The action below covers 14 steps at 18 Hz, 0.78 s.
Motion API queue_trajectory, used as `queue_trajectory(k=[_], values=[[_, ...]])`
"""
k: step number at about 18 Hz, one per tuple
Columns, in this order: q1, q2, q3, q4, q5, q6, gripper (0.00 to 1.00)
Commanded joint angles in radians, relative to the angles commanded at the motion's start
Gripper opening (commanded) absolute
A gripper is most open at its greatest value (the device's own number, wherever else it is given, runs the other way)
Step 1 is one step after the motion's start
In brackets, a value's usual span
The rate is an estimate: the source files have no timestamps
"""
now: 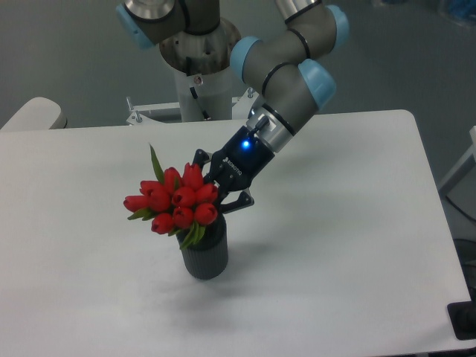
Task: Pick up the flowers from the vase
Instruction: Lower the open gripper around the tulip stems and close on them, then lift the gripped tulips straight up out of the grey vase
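The flowers (175, 202), a tight bunch of red tulip buds with green leaves, stand tilted to the left in the vase (204, 256). The vase is small, dark grey and ribbed, and sits on the white table (335, 223) left of centre. My gripper (210, 195) reaches in from the upper right and is closed around the bunch just behind the buds, above the vase mouth. Its fingertips are hidden behind the buds. The stems still go down into the vase.
The robot base (199, 89) stands behind the table's far edge. A pale rounded object (31, 115) is at the far left. A dark object (462, 321) sits beyond the table's front right corner.
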Motion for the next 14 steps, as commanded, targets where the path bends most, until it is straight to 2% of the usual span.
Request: queue_trajectory(k=[7, 14], values=[[0.012, 0.012, 0.074, 0.0, 0.0, -0.114, 0.33], [0.015, 0.015, 0.198, -0.002, 0.003, -0.253, 0.33]])
